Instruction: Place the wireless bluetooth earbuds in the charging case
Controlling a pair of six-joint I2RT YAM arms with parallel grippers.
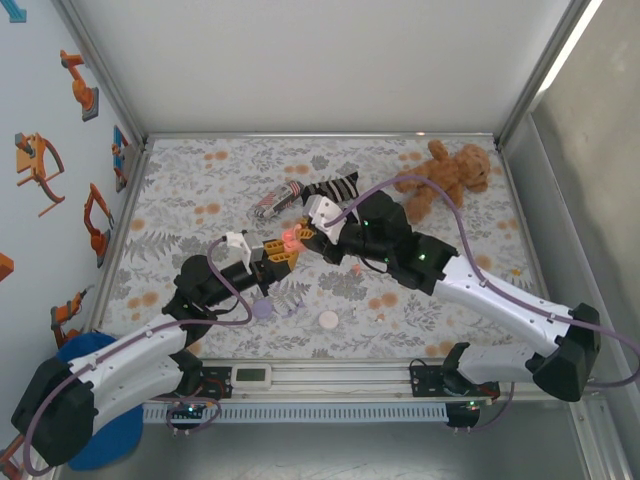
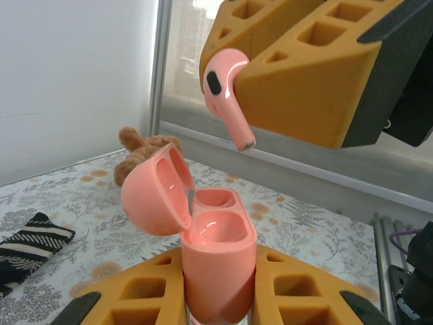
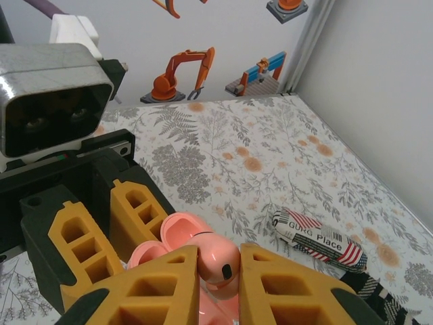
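Toward the left of the floral-print table point(image 1: 200, 180), the left gripper point(image 1: 276, 256) is clamped on a salmon-pink charging case point(image 2: 218, 264), held upright by its lower body between orange fingers point(image 2: 135, 298). The case's rounded lid point(image 2: 154, 193) is swung open to the left on its hinge, and the two glossy wells inside look bare. Just above and to the right, apart from the case, hangs the earbud point(image 2: 226, 95). It is the same glossy salmon-pink, with a rounded head bearing a dark oval patch and a short stem ending in a silvery tip that slants downward. The right gripper point(image 1: 303, 237) has its orange fingers point(image 3: 284, 284) pressed together on the earbud's head, with the open case directly beneath in the right wrist view. On the table nearer the arm bases lie a round purple case point(image 1: 263, 309) and, further right, a round white case point(image 1: 328, 320), well apart from each other. Beyond the grippers rest a flag-printed packet point(image 3: 318, 238) and a black-and-white striped cloth point(image 1: 335, 188). A brown teddy bear point(image 1: 450, 172) sits near the far right corner.
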